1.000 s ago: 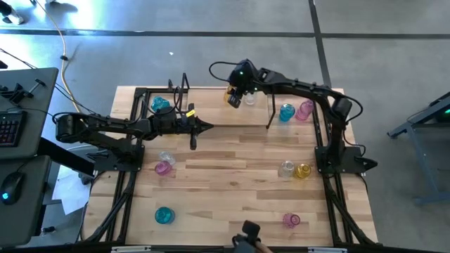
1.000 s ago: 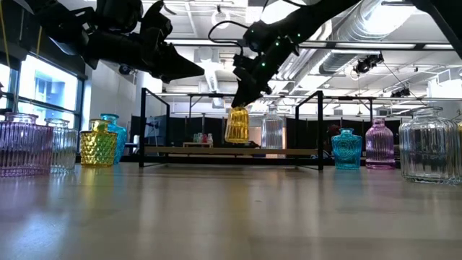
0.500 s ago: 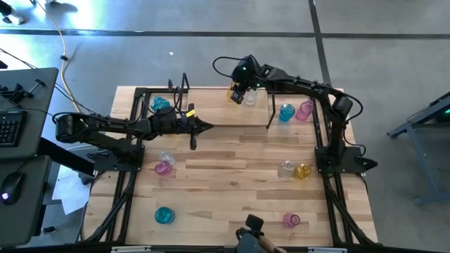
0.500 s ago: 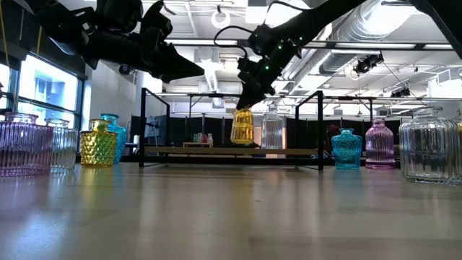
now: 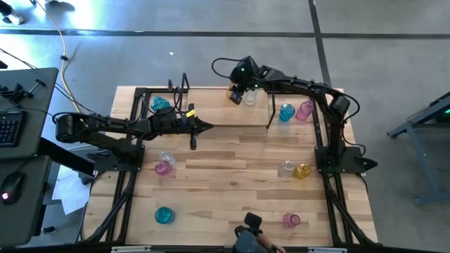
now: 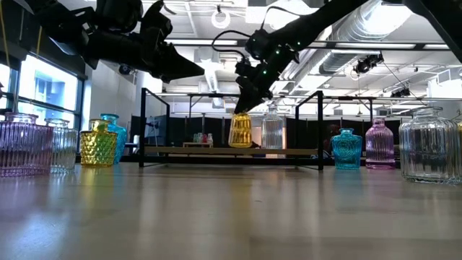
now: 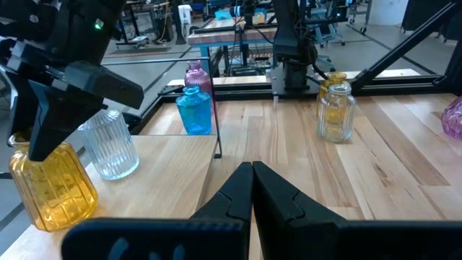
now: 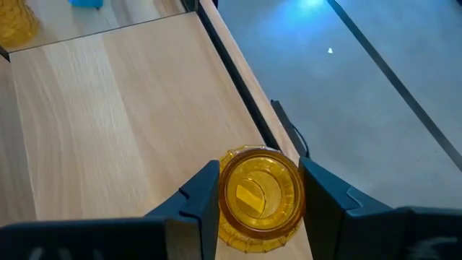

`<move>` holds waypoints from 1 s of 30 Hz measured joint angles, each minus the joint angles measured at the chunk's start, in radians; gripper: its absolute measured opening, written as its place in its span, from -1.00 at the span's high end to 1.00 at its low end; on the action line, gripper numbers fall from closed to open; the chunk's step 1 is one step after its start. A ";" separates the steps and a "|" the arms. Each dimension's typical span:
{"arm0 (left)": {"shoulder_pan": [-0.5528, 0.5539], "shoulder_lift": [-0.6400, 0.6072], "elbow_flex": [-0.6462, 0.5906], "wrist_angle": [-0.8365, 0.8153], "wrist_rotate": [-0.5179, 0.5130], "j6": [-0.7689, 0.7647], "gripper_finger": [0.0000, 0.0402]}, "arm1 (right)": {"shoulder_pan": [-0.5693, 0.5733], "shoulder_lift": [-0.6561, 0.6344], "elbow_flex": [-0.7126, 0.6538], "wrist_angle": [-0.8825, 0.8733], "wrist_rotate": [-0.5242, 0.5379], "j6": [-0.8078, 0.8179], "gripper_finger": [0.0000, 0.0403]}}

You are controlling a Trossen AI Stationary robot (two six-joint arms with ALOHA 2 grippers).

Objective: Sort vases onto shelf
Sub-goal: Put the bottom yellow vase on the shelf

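Robotics lab / industrial workshop: exposed ceiling ducts (image 6: pixel 375 29), concrete floor (image 5: pixel 211 42), wood counter (image 5: pixel 232 176) w/ fixed arms, keyboard (image 5: pixel 7 130) at a workstation alongside.

Left of your wooden counter (image 5: pixel 232 169) you have a dark desk (image 5: pixel 31 91) with a keyboard (image 5: pixel 8 128); a yellow cable (image 5: pixel 65 63) trails nearby.

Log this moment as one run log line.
right claw: shut on yellow ribbed glass vase, over black metal-frame shelf beside clear ribbed glass vase | left claw: shut, empty, waiting mid-table
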 joint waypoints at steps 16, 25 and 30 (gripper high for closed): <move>-0.001 0.000 0.000 0.001 0.000 0.000 1.00 | -0.003 0.014 0.002 -0.004 -0.003 0.008 0.29; -0.001 0.000 0.000 0.001 0.000 0.000 1.00 | -0.003 0.014 0.001 -0.002 -0.006 0.008 0.25; -0.001 0.000 0.000 0.001 0.000 0.000 1.00 | -0.003 0.015 0.000 -0.006 0.012 0.019 0.05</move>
